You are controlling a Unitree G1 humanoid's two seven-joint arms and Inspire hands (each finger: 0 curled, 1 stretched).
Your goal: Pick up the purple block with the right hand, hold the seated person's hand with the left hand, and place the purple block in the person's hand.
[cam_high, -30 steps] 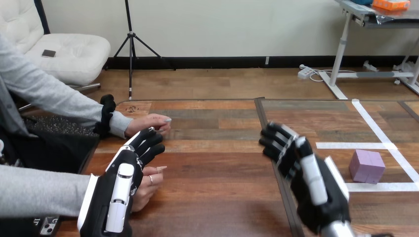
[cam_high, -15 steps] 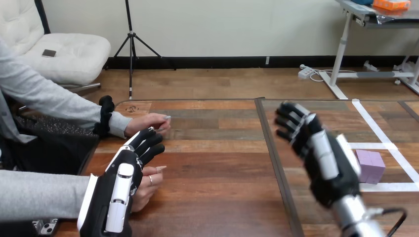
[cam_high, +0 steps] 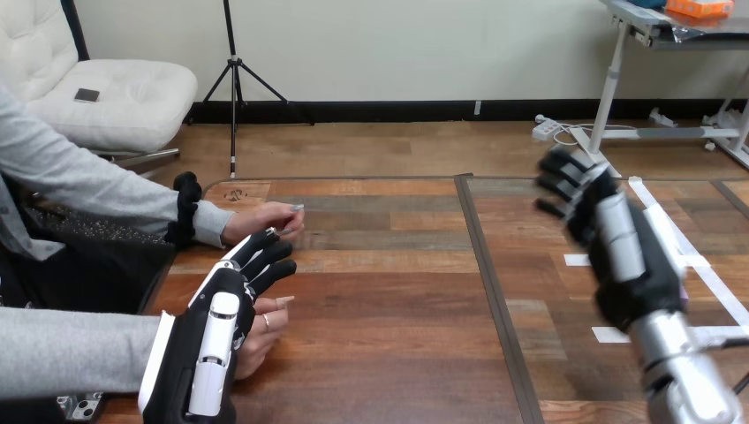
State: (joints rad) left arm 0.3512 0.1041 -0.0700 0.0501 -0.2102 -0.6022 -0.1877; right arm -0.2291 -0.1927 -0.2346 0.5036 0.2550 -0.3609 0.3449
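At the lower left of the frame, the left robot hand [cam_high: 216,322] lies over the person's hand [cam_high: 263,334] on the table [cam_high: 389,291], its fingers [cam_high: 269,256] stretched forward and slightly spread, gripping nothing visible. The person's other hand [cam_high: 265,221] rests just beyond those fingertips. At the right, the right robot hand [cam_high: 631,256] hangs raised above white tape lines [cam_high: 658,216], fingers apart and empty.

Robot hands: two, left hand [cam_high: 212,344] and right hand [cam_high: 618,238].
Person's hands: two, the farther person's hand [cam_high: 265,221] just past the left fingertips, the nearer person's hand [cam_high: 263,329] under them.
Tape strips [cam_high: 576,261]: three, around the right fingers.
Tables [cam_high: 397,300]: two, the wooden one in front and a grey one at the back right.
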